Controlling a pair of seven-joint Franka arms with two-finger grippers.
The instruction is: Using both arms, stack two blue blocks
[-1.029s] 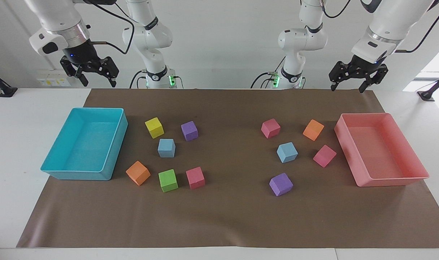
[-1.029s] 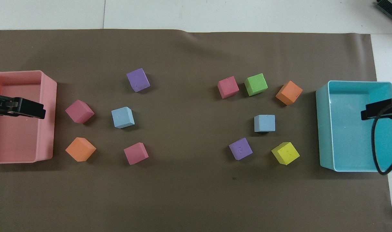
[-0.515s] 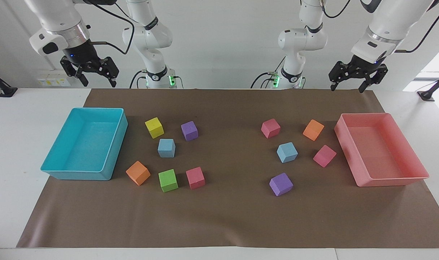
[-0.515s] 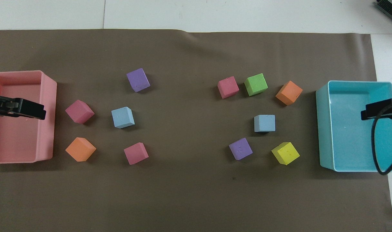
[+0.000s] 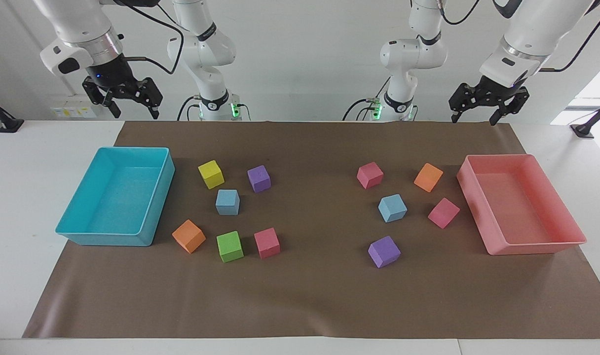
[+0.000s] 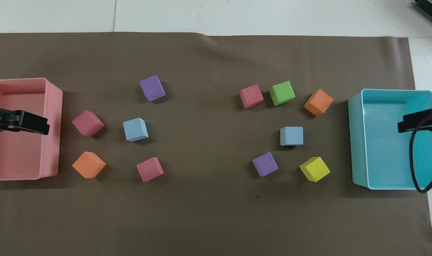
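Note:
Two sky-blue blocks lie apart on the brown mat. One blue block (image 5: 227,202) (image 6: 291,136) sits among the cubes beside the turquoise tray. The other blue block (image 5: 393,207) (image 6: 135,129) sits among the cubes beside the pink tray. My right gripper (image 5: 134,112) hangs open and empty, high over the turquoise tray (image 5: 154,197). My left gripper (image 5: 474,119) hangs open and empty, high over the pink tray (image 5: 470,197). Neither gripper is near a blue block.
Around the first blue block lie a yellow cube (image 5: 210,174), a purple cube (image 5: 259,178), an orange cube (image 5: 188,236), a green cube (image 5: 230,246) and a pink cube (image 5: 267,242). Around the other lie two pink cubes (image 5: 369,175) (image 5: 443,212), an orange cube (image 5: 428,177) and a purple cube (image 5: 384,251).
Both grippers have stayed at the same height. No block has moved.

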